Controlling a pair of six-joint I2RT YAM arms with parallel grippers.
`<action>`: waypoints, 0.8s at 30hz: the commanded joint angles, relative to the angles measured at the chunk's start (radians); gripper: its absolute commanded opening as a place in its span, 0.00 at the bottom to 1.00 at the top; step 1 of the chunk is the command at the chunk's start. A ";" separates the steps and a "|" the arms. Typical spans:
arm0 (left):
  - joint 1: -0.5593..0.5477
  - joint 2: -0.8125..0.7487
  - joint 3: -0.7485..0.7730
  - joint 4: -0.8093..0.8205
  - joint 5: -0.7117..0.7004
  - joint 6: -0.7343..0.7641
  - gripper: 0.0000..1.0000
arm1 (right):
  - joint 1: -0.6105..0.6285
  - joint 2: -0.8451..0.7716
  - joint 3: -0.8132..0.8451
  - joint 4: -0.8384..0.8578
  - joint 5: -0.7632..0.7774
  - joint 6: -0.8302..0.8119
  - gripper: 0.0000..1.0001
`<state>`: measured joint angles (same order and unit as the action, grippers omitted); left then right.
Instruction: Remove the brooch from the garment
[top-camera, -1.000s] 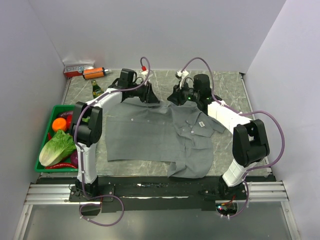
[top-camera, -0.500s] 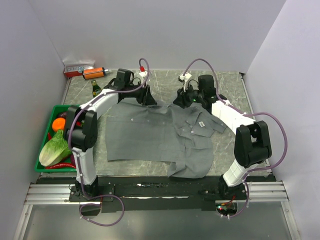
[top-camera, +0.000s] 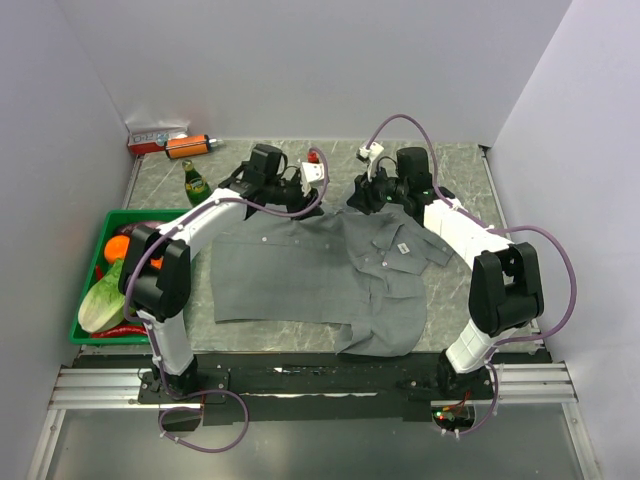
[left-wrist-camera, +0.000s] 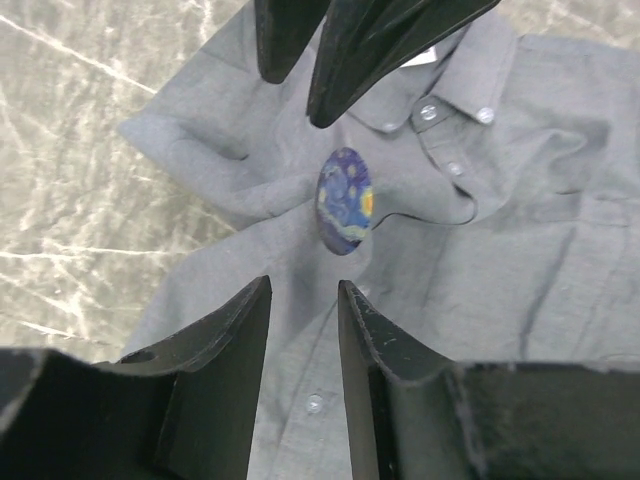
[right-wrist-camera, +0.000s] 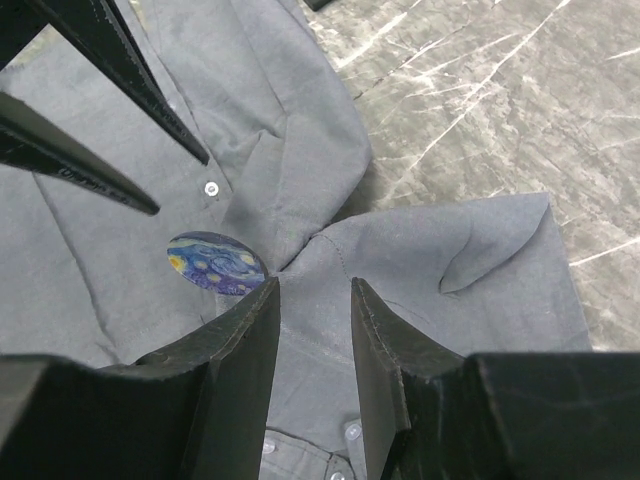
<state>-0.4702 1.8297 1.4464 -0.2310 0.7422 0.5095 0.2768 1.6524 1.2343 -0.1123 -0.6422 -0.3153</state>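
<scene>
Brooch place: the brooch (left-wrist-camera: 345, 200) is lying on the garment (top-camera: 290, 270) just below the collar, beside the button line, where several folds are meeting.
Brooch and left claw: in the left wrist view the brooch is sitting above the left claw (left-wrist-camera: 300, 300), apart from its tips and a little right of the line of the gap. It is lying between those tips and the two dark fingers (left-wrist-camera: 365, 50) of the other arm, which are coming down from the top edge.
Brooch and right claw: in the right wrist view the brooch (right-wrist-camera: 217, 263) is lying just upper left of the right claw (right-wrist-camera: 312, 300), outside the gap. Its lower right edge is meeting the left-hand finger in the picture; whether they are touching cannot be told.
Left claw state: the jaws are standing parted, with only grey cloth showing between them.
Right claw state: the jaws are standing parted over a ridge of cloth, gripping nothing.
Brooch axis: it is showing as an oval, its long axis running nearly up and down in the left wrist view and left to right, dipping right, in the right wrist view.
Brooch face: dark blue swirls with yellow patches.
Writing: the white label (top-camera: 403, 247) on the garment's chest is too small to read, and so is the print on the red and white box (top-camera: 155, 138) at the upper left.
</scene>
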 joint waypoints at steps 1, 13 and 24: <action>-0.027 0.003 -0.012 0.053 -0.030 0.061 0.39 | -0.007 -0.060 0.017 0.023 0.006 0.015 0.42; -0.059 0.055 0.011 0.101 -0.018 0.009 0.37 | -0.008 -0.056 0.007 0.034 0.018 0.028 0.42; -0.073 0.079 0.023 0.174 -0.058 -0.062 0.30 | -0.008 -0.063 -0.021 0.025 0.026 0.030 0.42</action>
<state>-0.5312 1.8999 1.4254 -0.1165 0.6899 0.4759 0.2764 1.6508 1.2209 -0.1093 -0.6250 -0.2882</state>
